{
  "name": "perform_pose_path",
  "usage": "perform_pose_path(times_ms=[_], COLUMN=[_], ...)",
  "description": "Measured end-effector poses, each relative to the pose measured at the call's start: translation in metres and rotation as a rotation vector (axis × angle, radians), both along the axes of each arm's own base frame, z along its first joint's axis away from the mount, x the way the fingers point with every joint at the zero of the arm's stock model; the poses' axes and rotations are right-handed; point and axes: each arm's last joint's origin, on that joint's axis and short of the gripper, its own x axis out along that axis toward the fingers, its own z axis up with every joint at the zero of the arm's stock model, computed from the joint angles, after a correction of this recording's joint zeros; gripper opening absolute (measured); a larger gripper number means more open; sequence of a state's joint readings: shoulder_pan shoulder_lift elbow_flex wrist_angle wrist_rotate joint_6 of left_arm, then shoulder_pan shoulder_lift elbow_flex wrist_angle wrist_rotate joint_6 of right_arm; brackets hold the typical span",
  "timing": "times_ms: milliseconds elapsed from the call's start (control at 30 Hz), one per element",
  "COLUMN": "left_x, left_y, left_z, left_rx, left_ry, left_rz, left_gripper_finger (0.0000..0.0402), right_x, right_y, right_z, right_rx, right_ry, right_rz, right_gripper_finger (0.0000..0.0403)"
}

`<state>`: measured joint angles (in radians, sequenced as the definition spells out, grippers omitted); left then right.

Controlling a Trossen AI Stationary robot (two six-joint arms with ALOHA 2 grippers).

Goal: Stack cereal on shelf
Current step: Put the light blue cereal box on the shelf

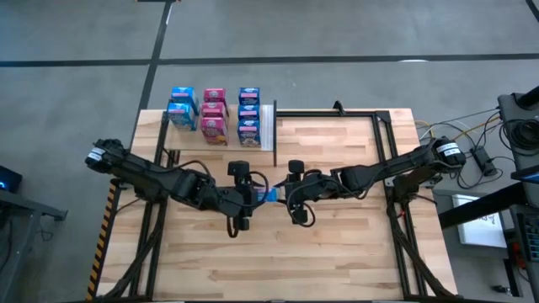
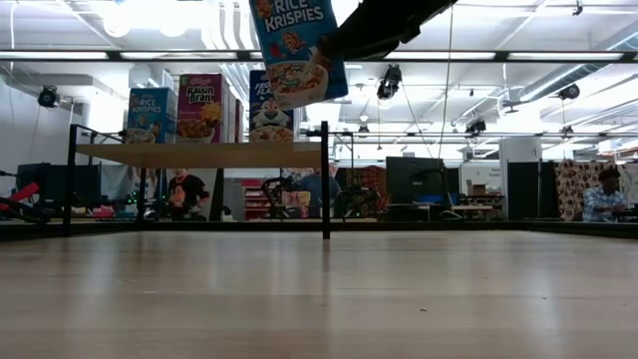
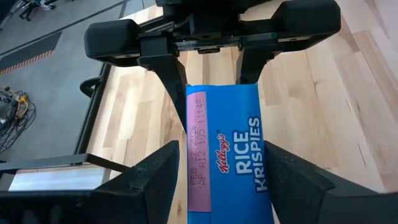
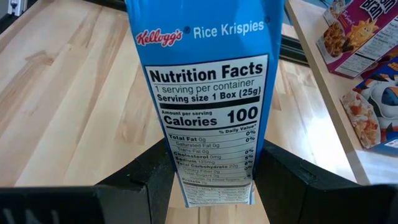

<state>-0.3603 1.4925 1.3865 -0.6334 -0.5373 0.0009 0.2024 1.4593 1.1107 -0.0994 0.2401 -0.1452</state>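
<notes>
A blue Rice Krispies cereal box (image 3: 227,155) hangs high over the table's middle (image 1: 268,195), between my two grippers. My right gripper (image 4: 214,171) is shut on it from the table's right. My left gripper (image 3: 224,180) comes from the left and is open. Its fingers (image 3: 158,177) stand close on either side of the box's near end, and a thin gap shows beside one. The pale shelf (image 1: 181,141) stands at the far left on black posts. Several blue and pink cereal boxes (image 1: 214,114) stand upright on it. My right gripper pinches the box between its two fingers (image 3: 249,65), one on each broad face, at the end toward the table's right (image 4: 217,186). The fingers come from the right, slanting a little downward. The box is lifted clear of the table (image 2: 291,45) and slightly tilted.
The shelf's board (image 2: 199,155) sits well above the tabletop, with a white strip (image 1: 268,126) along its right edge and a black post (image 2: 325,179) at that corner. A black metal frame (image 1: 389,143) runs along the table's far right. People show in the room beyond.
</notes>
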Motion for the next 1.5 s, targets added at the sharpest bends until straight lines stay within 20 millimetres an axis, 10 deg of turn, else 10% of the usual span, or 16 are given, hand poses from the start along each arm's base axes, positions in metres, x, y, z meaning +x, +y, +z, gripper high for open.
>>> perform_pose_path(times_ms=[1133, 1500], left_x=[-0.011, -0.07], left_y=[0.004, 0.026], left_z=[-0.005, 0.022], left_rx=[0.045, 0.039], left_ry=[0.109, 0.206], left_rz=[-0.001, 0.043], left_gripper_finger=[0.0123, 0.0119], right_x=[-0.001, -0.002], right_y=[0.0, 0.0], right_z=[0.003, 0.004], right_rx=[0.008, -0.006], right_ry=[-0.014, -0.01], right_rz=[0.002, 0.008], right_gripper_finger=[0.0281, 0.0284])
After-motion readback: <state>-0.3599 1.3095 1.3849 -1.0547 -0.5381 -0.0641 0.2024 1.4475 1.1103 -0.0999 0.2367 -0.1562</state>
